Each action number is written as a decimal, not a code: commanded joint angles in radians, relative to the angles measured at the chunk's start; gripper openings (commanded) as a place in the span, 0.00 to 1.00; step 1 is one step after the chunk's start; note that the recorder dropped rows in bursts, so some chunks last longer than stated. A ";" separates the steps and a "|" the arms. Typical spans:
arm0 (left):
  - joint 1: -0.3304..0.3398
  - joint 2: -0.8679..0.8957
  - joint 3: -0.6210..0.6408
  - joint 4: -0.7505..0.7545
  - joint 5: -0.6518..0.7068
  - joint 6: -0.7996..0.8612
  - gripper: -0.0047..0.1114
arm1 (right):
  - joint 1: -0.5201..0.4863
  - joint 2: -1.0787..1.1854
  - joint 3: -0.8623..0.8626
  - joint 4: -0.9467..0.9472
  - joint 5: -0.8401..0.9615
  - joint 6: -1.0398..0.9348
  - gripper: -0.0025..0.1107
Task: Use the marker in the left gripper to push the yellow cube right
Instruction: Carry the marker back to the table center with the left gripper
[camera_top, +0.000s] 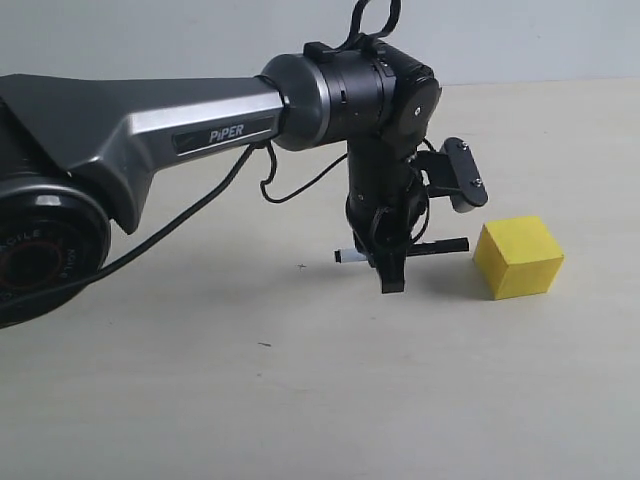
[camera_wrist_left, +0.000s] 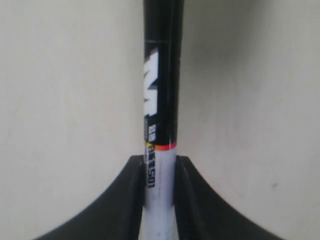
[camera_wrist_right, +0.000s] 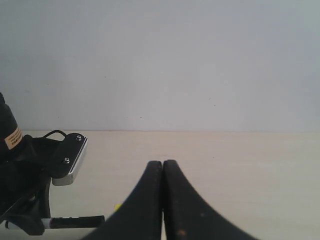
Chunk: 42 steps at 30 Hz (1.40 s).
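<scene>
In the exterior view the yellow cube (camera_top: 518, 257) sits on the pale table to the right of centre. My left gripper (camera_top: 392, 272) points down just left of the cube and is shut on the marker (camera_top: 400, 250), which lies level. The marker's white tip points left and its black end stops a small gap short of the cube's left face. The left wrist view shows the marker (camera_wrist_left: 160, 100) clamped between both fingers (camera_wrist_left: 132, 200). In the right wrist view my right gripper (camera_wrist_right: 162, 164) is shut with nothing in it, and only a yellow speck of the cube (camera_wrist_right: 116, 207) shows.
The left arm's grey-white attachment (camera_top: 462, 175) hangs above the cube's left side. A black cable (camera_top: 200, 205) loops under the arm. A pale wall (camera_wrist_right: 160, 60) stands behind the table's far edge. The right arm does not show in the exterior view.
</scene>
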 joint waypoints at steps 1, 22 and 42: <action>-0.012 -0.004 -0.008 -0.009 -0.078 -0.012 0.04 | 0.001 -0.006 0.004 -0.002 -0.005 -0.001 0.02; 0.001 -0.075 -0.006 0.156 0.118 -0.254 0.04 | 0.001 -0.006 0.004 -0.002 -0.005 -0.001 0.02; 0.128 -0.132 -0.006 -0.125 0.118 -0.530 0.04 | 0.001 -0.006 0.004 -0.002 -0.005 -0.001 0.02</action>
